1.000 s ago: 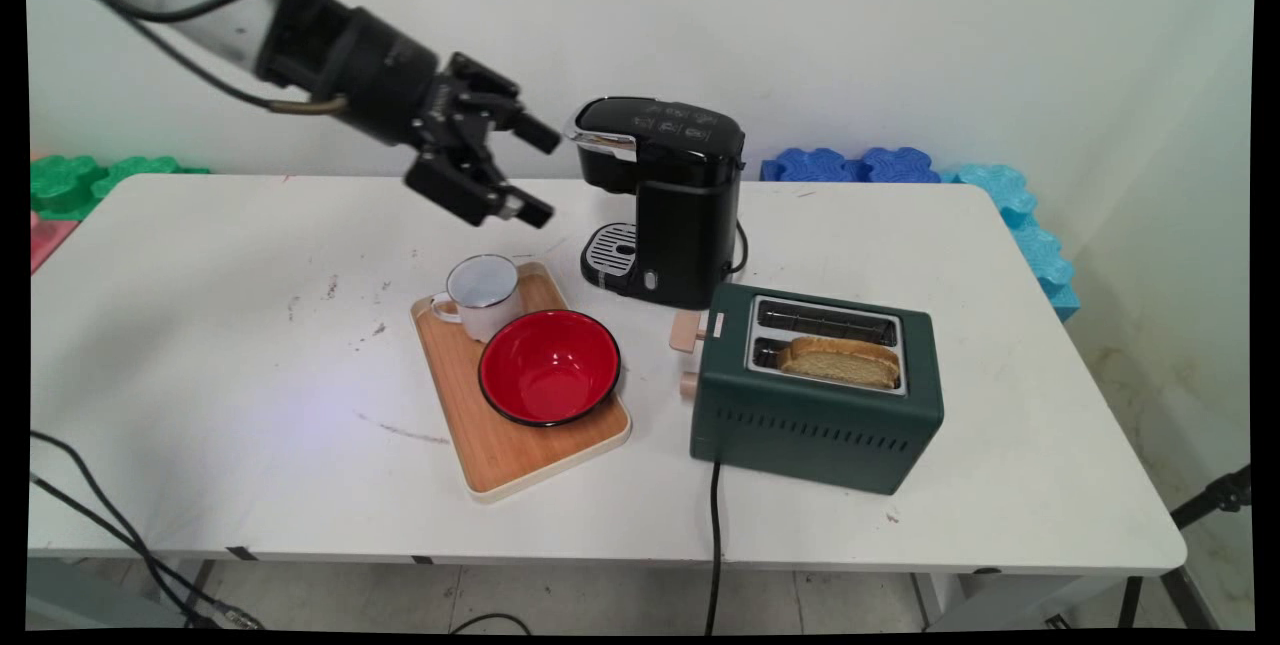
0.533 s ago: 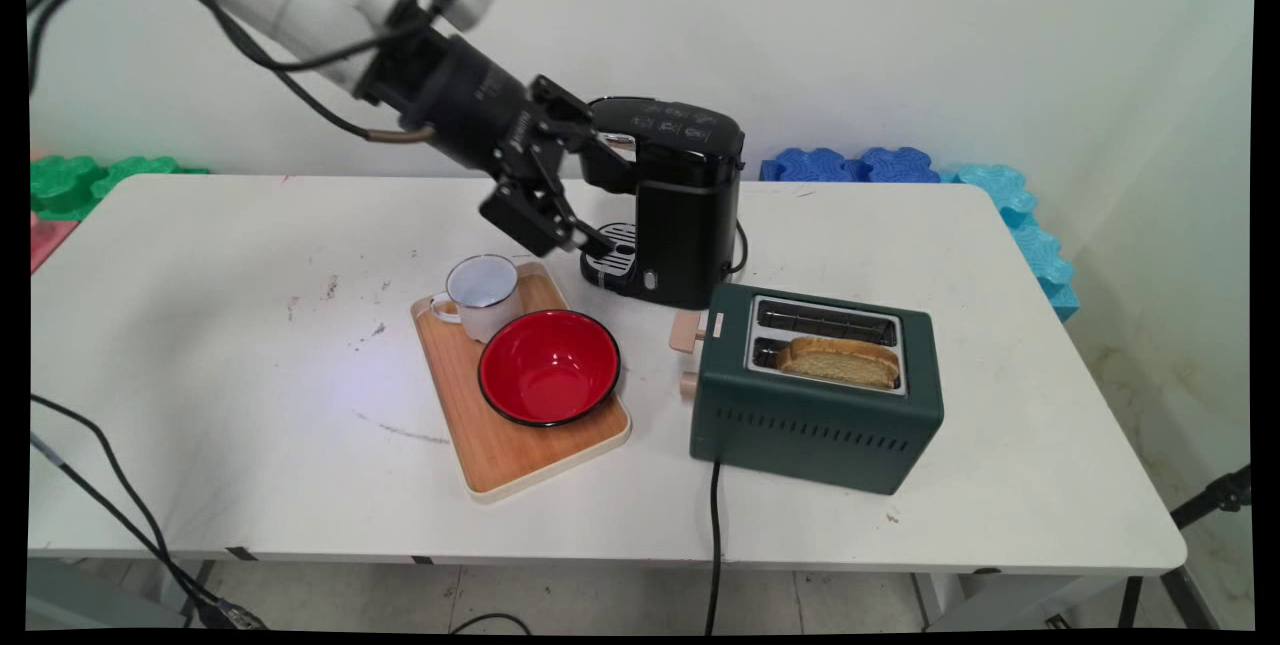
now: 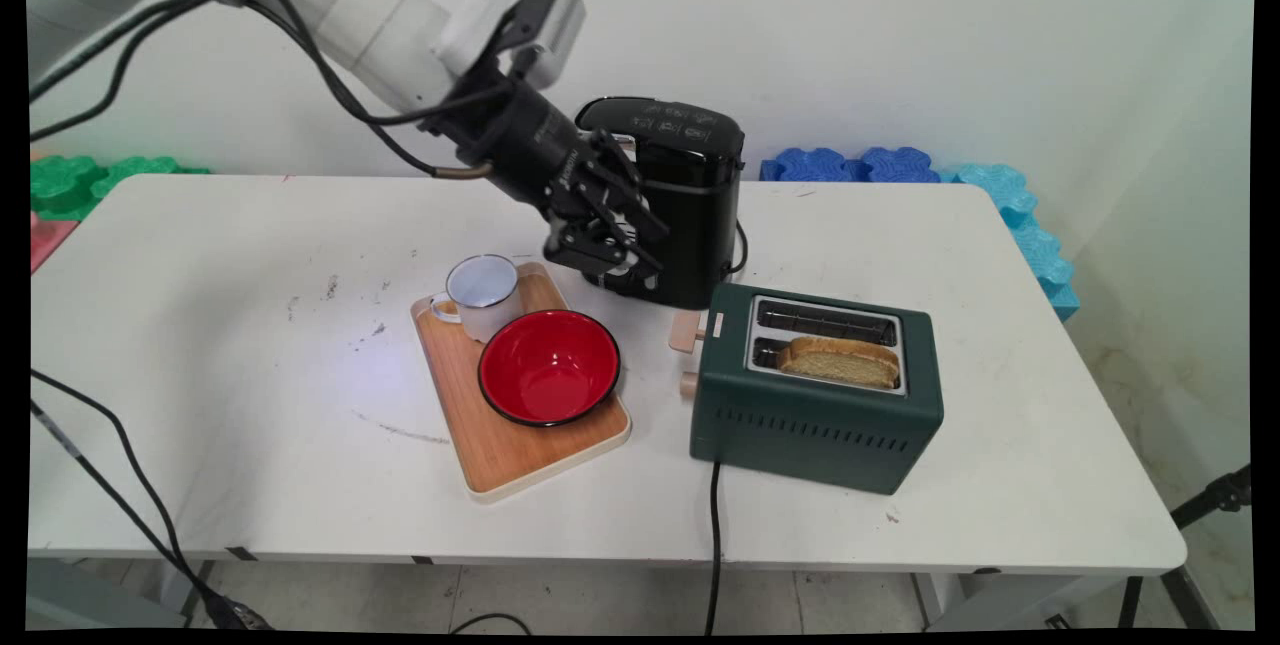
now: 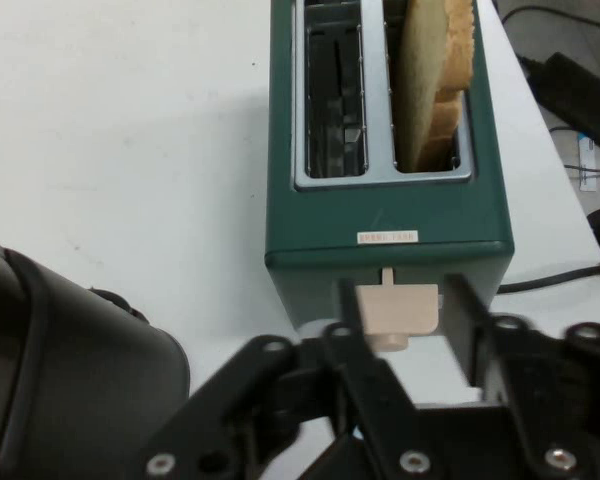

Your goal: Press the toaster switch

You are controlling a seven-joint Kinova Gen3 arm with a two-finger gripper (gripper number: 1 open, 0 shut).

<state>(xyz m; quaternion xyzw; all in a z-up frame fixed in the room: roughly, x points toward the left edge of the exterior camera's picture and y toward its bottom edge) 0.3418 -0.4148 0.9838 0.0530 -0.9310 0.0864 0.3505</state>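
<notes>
My gripper (image 3: 653, 255) is open and hangs in front of the black coffee machine (image 3: 690, 195), pointing down and right at the green toaster (image 3: 815, 415). The toaster's beige lever (image 3: 688, 330) is just below the fingertips, with a gap to it. A slice of bread (image 3: 840, 362) stands in the near slot; the far slot is empty. In the hand view the lever (image 4: 395, 310) shows between the two black fingers of the gripper (image 4: 405, 335), with the toaster (image 4: 380, 215) and its bread (image 4: 430, 80) beyond. A round beige knob (image 3: 688, 385) sits below the lever.
A wooden tray (image 3: 500, 455) left of the toaster carries a white mug (image 3: 482, 295) and a red bowl (image 3: 548, 366). The coffee machine (image 4: 70, 390) fills the hand view's lower left. The toaster's black cord (image 3: 714, 545) runs off the table's front edge. Foam blocks (image 3: 870, 165) line the back wall.
The gripper has swung right and down, from left of the coffee machine to in front of it, closer to the toaster's lever. It stays open. Nothing on the table moved.
</notes>
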